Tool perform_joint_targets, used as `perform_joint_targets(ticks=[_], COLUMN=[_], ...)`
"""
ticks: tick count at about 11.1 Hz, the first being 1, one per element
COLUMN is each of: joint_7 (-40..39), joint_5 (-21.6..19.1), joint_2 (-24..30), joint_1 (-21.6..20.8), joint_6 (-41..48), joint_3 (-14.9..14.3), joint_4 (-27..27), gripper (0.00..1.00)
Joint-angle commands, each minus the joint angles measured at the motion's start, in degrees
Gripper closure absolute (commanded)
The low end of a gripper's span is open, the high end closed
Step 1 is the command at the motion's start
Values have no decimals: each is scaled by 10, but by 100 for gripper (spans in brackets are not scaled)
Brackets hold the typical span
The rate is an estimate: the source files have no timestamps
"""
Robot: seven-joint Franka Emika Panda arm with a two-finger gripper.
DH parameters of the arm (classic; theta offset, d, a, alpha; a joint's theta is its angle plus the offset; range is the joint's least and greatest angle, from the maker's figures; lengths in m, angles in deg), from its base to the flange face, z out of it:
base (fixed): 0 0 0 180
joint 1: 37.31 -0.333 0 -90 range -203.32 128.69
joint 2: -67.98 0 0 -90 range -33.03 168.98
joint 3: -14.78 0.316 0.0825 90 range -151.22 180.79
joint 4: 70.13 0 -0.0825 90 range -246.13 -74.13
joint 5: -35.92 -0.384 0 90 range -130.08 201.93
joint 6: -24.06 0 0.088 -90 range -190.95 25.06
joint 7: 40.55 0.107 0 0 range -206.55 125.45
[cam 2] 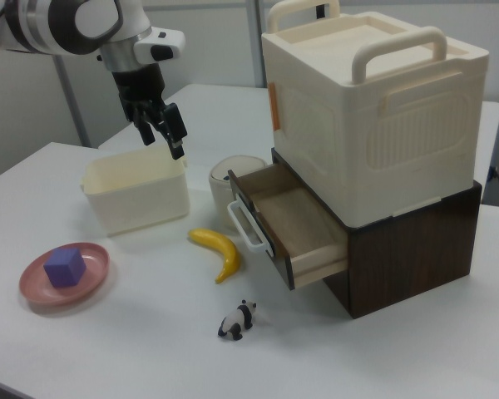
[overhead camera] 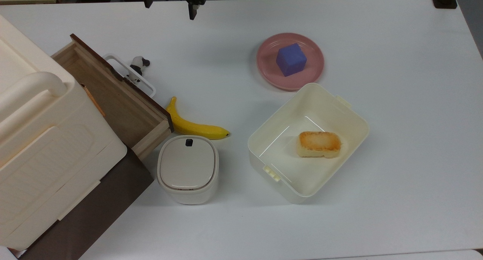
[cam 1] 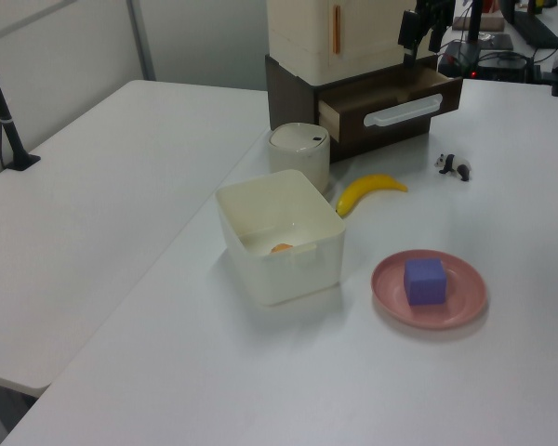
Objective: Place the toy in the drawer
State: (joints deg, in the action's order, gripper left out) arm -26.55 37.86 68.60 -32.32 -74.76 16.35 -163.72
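Observation:
The toy [overhead camera: 137,67], a tiny black-and-white panda figurine, stands on the white table just outside the drawer's white loop handle [overhead camera: 130,75]. It also shows in the left view [cam 1: 454,166] and the right view [cam 2: 237,320]. The drawer [overhead camera: 113,97] is pulled open, light wood inside with a dark brown front [cam 2: 262,220], and nothing shows in it. My gripper [overhead camera: 169,5] hangs open and empty in the air at the table's far edge in the top view, well apart from the toy. In the right view the gripper [cam 2: 160,137] hovers over the cream tub.
A yellow banana [overhead camera: 196,128] lies by the drawer's corner. A white lidded bin [overhead camera: 187,169] stands next to it. The cream tub [overhead camera: 351,109] holds a piece of bread [overhead camera: 319,143]. A pink plate [overhead camera: 264,63] carries a blue cube [overhead camera: 290,59]. A large cream box [overhead camera: 37,139] tops the cabinet.

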Motion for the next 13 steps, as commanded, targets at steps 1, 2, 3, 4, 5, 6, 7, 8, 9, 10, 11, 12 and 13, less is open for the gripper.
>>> perform_joint_targets(ticks=[1,2,3,4,5,6,7,8,9,10,11,12,13], joint_7=[22,26,24,18,18,18,11,-5,-25,-50,-69,-78,-79], joint_5=[-20,-20,-20,-20,-21,-21,-19,-19,-18,-16,-14,-11,-4], joint_2=[7,7,7,6,6,6,6,6,6,7,7,7,6], joint_1=[-6,-6,-6,-6,-6,-6,-7,-6,-6,-5,-2,-2,-4], joint_6=[-18,-18,-18,-21,-36,-39,-39,-38,-34,-29,-11,-1,2], joint_3=[-3,-3,-3,-3,-3,-3,-3,-3,-3,-4,-4,-5,-5], joint_4=[-13,-13,-13,-12,-12,-12,-12,-12,-13,-11,-9,-3,-2], gripper=[0,0,0,0,0,0,0,0,0,0,0,0,0])
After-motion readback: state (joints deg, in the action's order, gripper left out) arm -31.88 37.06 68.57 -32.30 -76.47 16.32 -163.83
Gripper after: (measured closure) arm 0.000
